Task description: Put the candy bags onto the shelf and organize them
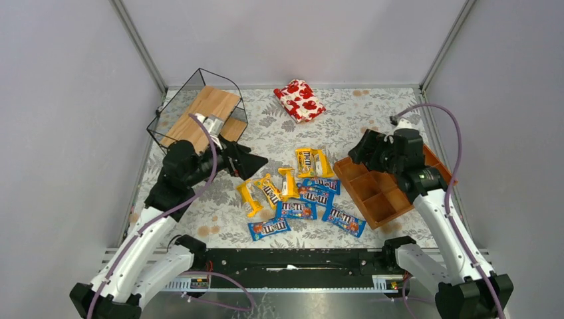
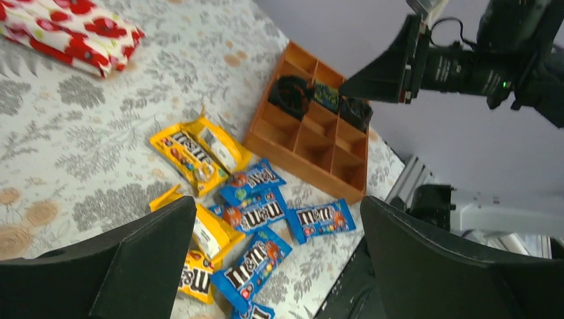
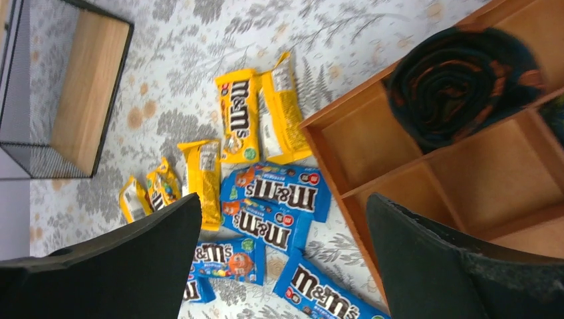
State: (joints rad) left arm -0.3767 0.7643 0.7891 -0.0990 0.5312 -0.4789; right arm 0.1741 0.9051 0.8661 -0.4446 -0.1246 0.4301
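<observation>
The bags (image 1: 312,196) are glossy flat packets, yellow and blue, clustered on the table (image 1: 266,126). Left claw (image 2: 278,203) and right claw (image 3: 282,198): spread wide, empty.

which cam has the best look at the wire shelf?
Top external: nearly the whole shelf shows, wire frame and both boards. Right wrist catches only a cropped corner at its left edge. Left wrist misses it.

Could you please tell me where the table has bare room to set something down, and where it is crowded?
Bare cloth lies between the shelf and the floral pouch, and between that pouch and the tray. The centre is crowded: the candy bags overlap, reaching close to the tray.
</observation>
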